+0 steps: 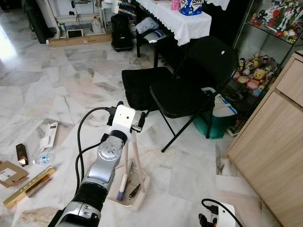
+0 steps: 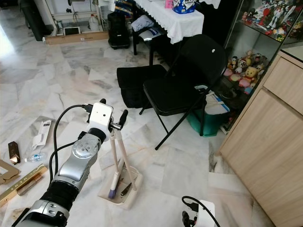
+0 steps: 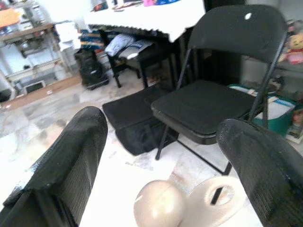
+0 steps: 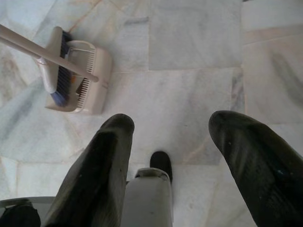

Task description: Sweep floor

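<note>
Straddling broom handle [image 1: 136, 150] — left end effector [image 1: 129, 124], open

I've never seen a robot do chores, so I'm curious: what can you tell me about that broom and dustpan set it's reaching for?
The broom and dustpan set is cream-coloured, seemingly plastic. It stands upright on the marble floor, two slim handles rising side by side from a dustpan with a toothed comb edge. The brush clipped inside has purple-blue bristles. The left gripper is at the handle tops, its open fingers straddling the two rounded handle ends. A black folding chair stands just beyond it.
</note>
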{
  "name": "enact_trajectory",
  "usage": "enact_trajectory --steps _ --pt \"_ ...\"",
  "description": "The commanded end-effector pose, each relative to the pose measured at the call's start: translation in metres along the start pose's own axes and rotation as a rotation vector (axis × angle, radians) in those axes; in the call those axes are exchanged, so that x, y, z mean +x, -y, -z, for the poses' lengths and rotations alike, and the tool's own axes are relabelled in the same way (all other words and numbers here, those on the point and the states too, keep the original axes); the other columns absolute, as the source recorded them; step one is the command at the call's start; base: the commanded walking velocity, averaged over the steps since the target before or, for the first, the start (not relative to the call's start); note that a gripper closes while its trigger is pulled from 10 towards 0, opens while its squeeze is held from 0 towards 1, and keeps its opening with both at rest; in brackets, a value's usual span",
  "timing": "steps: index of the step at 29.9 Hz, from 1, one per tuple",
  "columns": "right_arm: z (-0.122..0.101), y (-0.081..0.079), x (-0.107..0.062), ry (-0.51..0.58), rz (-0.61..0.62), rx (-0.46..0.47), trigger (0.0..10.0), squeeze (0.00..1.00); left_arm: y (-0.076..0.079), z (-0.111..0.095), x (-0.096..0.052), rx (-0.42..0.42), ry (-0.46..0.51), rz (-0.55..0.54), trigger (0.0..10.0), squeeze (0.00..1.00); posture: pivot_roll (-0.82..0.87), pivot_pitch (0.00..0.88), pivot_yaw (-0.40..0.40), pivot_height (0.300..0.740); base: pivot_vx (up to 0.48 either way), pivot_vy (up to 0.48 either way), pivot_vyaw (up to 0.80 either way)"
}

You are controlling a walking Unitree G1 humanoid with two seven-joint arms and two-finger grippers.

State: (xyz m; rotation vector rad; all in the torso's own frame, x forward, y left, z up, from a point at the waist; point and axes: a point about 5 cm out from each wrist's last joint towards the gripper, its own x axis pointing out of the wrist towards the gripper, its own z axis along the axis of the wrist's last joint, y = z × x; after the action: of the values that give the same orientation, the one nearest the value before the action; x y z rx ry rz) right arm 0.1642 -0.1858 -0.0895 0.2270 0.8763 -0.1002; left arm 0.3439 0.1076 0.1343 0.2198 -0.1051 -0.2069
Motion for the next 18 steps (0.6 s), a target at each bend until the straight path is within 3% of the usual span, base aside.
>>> enact_trajectory --steps 1,9,14,18 --pt "0.004 -0.006 0.0 -0.012 -0.005 -0.012 10.0 0.0 -0.005 0.005 0.0 0.003 -0.019 -0.057 10.0 0.0 -0.04 0.039 -0.037 0.74 0.0 0.0 0.0" --pt "0.005 -0.009 0.0 -0.012 -0.006 -0.015 10.0 0.0 -0.008 0.014 -0.001 -0.019 -0.066 -0.117 10.0 0.0 -0.05 0.049 -0.038 0.74 0.0 0.0 0.0" --pt "0.001 -0.002 0.0 -0.003 -0.001 -0.013 10.0 0.0 -0.006 0.022 -0.002 -0.109 -0.099 -0.131 10.0 0.0 -0.05 0.051 -0.036 0.74 0.0 0.0 0.0" --pt "-0.002 0.003 0.0 0.0 0.006 -0.013 10.0 0.0 -0.01 0.025 -0.001 -0.096 -0.113 -0.153 10.0 0.0 -0.05 0.052 -0.037 0.74 0.0 0.0 0.0"
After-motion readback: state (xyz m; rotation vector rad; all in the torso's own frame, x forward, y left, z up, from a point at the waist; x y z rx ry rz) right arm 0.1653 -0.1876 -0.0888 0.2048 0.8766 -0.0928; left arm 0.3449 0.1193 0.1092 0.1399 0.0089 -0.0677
